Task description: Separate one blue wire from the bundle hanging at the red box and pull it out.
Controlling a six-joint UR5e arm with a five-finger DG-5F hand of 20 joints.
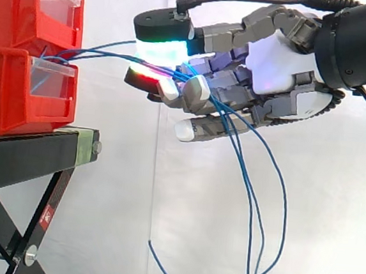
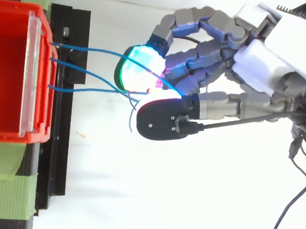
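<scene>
- While my hand (image 1: pixel 279 68) hovers just right of the red box (image 1: pixel 20 91), its curled fingers pinch the blue wires (image 2: pixel 89 49) between glowing pads.
- 3 wires stretch from the box's front to my hand.
- Past my fingers they hang down in long loops.

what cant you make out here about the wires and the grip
How many blue wires the fingers pinch: side view, the hand's own pads cover the spot; top view, glow washes it out.
Where the wires are fixed: top view, they vanish under the red bin's rim.
The wires' lowest loop: side view, cut off by the bottom edge.
</scene>
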